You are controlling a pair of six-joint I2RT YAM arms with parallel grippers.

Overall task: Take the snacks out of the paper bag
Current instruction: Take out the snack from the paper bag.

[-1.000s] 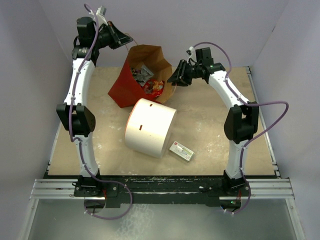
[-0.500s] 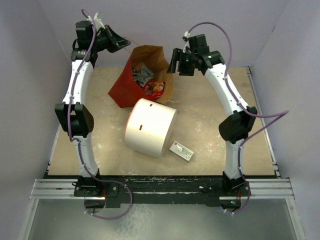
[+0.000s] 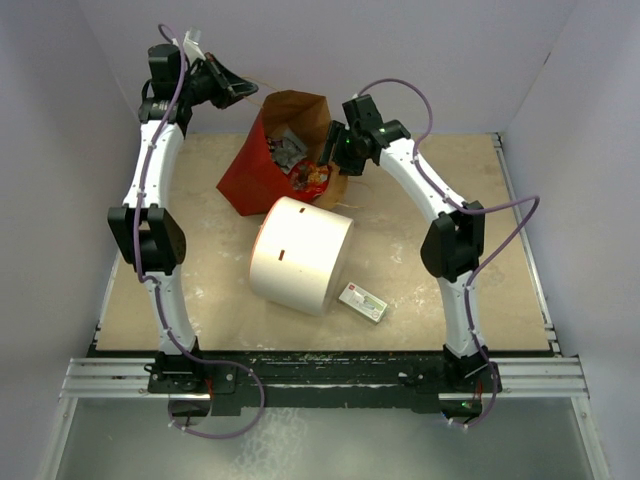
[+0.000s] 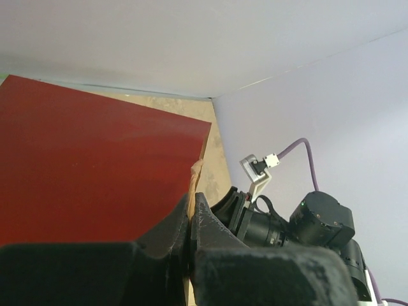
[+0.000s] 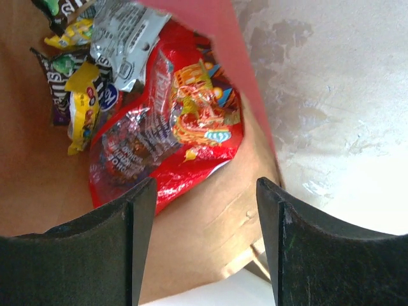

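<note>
The step in hand looks like the first reach into the paper bag (image 3: pixel 250 182), which is sitting at the far side of the desk (image 3: pixel 420 225) with its mouth tilting up and open. The snacks (image 3: pixel 300 165) are all lying inside it, none out on the desk yet.

The left arm is standing tall and stretching back over the far left corner. Its left end effector (image 4: pixel 191 205) is pinching shut on a thin tan handle (image 4: pixel 195 171) of the bag, apparently holding the mouth open.

The right arm is bending inward from its elbow, with the right end effector (image 5: pixel 205 185) hanging over the bag's near right rim and pointing down into it. Its jaws are partly open and gripping nothing.

Straight below it a large red cookie bag (image 5: pixel 172 127) is lying on top of the pile, with a silver packet (image 5: pixel 124 32) and a yellow candy pack (image 5: pixel 83 102) deeper in.

I'm guessing the next move is a drop onto that cookie bag, closing on a crinkled edge without snagging the kraft wall.

A big white cylinder (image 3: pixel 300 255) and a small white-and-green box (image 3: pixel 363 302) are sitting nearer the bases, so any set-down spot needs to avoid them
</note>
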